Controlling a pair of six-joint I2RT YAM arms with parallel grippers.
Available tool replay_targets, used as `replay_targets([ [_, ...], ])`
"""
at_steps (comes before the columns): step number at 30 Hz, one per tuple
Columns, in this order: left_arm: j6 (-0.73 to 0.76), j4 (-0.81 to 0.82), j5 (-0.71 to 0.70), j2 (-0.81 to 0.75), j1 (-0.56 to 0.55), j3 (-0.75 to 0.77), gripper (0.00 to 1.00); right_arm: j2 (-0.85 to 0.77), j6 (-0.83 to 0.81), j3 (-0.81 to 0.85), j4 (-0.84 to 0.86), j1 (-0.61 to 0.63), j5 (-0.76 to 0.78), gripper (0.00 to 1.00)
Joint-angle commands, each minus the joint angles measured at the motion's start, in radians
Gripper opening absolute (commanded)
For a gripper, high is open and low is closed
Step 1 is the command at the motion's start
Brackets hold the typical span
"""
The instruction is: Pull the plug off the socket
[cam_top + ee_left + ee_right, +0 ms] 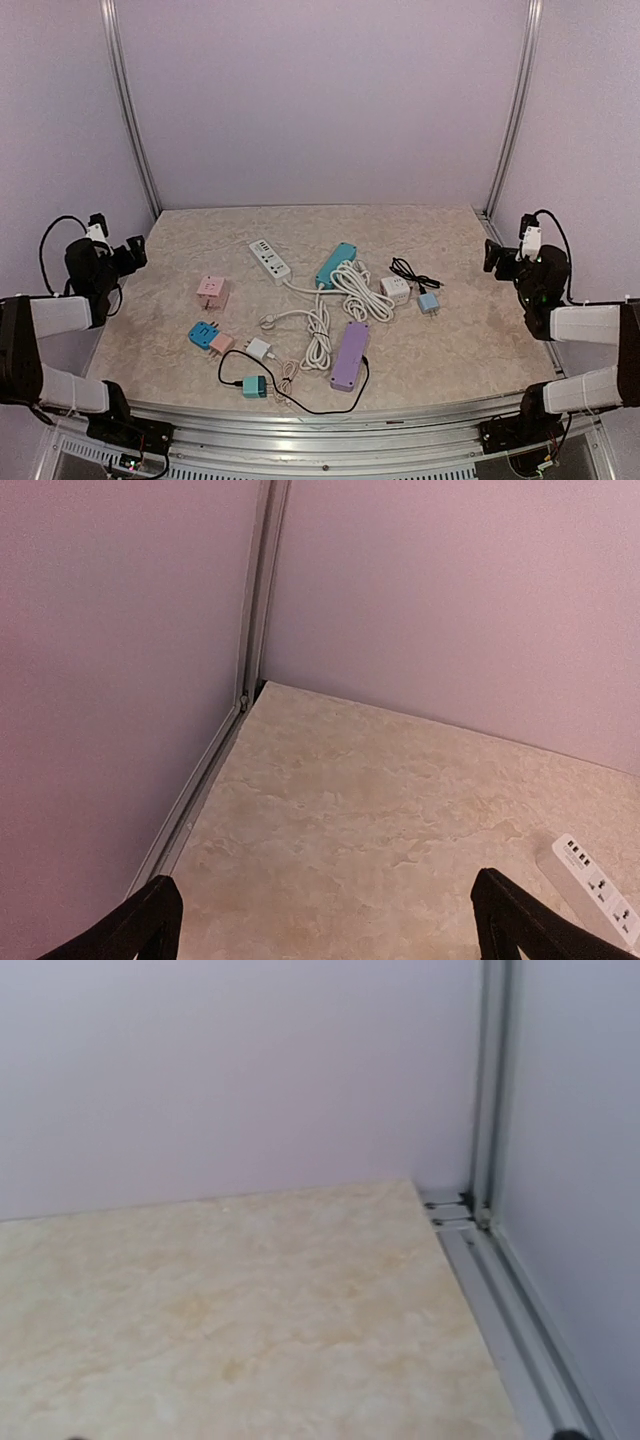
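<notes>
Small pink plug (222,344) seemingly sitting in blue socket block (203,333), untouched. Left gripper (135,250), right gripper (490,255) hanging open, empty. Approach step pending; next needing bracing block, pulling plug.

Arms folded outward; left gripper (137,251) and right gripper (491,256) gape wide.

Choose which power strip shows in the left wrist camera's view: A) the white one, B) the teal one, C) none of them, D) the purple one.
A: the white power strip lies at the lower right edge of that view, just beyond the right finger of the open left end effector; no purple or teal strip appears there.
</notes>
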Motion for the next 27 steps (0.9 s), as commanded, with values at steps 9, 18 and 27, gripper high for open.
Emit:
replay_targets([
  [9, 0.155, 0.196, -0.219, 0.062, -0.157, -0.087, 0.99, 0.065, -0.041, -0.125, 0.287, -0.013, 0.065, 1.0],
  [18, 0.125, 0.202, -0.211, 0.064, -0.138, -0.1, 0.99, 0.052, -0.048, -0.127, 0.263, -0.013, 0.045, 1.0],
  [27, 0.102, 0.21, -0.211, 0.058, -0.117, -0.111, 0.99, 0.04, -0.047, -0.13, 0.263, -0.013, 0.043, 1.0],
])
